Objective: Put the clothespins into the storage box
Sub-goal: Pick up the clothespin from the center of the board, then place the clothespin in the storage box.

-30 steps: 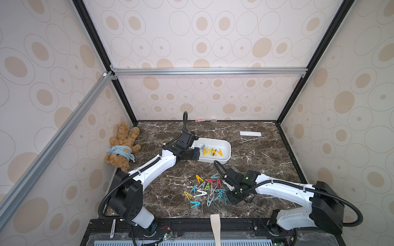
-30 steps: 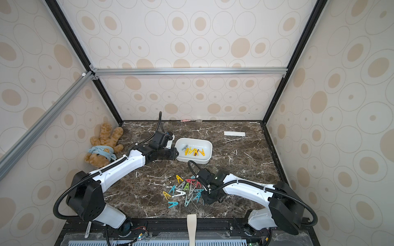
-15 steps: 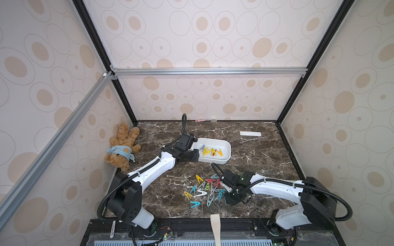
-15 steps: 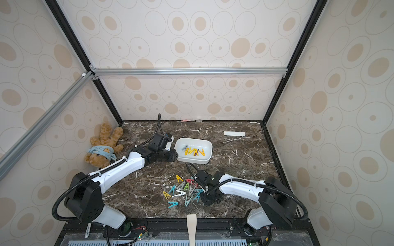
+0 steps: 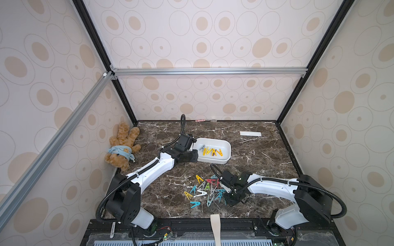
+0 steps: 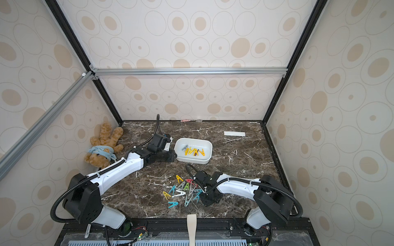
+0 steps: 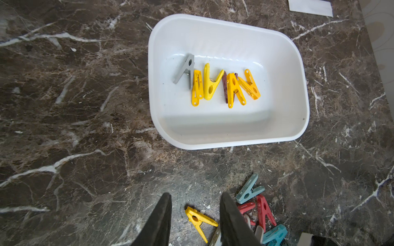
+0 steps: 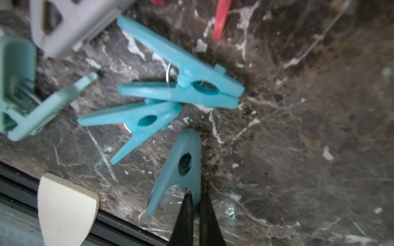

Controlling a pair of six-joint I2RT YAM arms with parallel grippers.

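The white storage box [image 5: 213, 161] [image 6: 191, 161] [image 7: 213, 127] sits mid-table with several clothespins [image 5: 211, 151] [image 7: 232, 89] inside: yellow ones, a grey one and a dark red one. A loose pile of clothespins [image 5: 204, 188] [image 6: 185, 189] lies nearer the front. My right gripper [image 8: 196, 194] [image 5: 227, 200] is down at the pile's near right edge, shut on one leg of a teal clothespin [image 8: 183, 166] that lies flat on the marble. My left gripper [image 7: 196, 197] [image 5: 191, 153] hovers open and empty beside the box's left end.
A teddy bear [image 5: 122, 147] lies against the left wall. At the back right lies a white paper strip [image 5: 250, 133]. A beige strap end [image 5: 215, 225] [image 8: 64, 204] sticks up at the table's front edge, close to the pile. Other teal clothespins [image 8: 179, 85] lie just beyond the held one.
My right gripper has shifted slightly left at the pile's edge and closed its jaws onto the teal clothespin's leg. The left arm has stayed beside the box.
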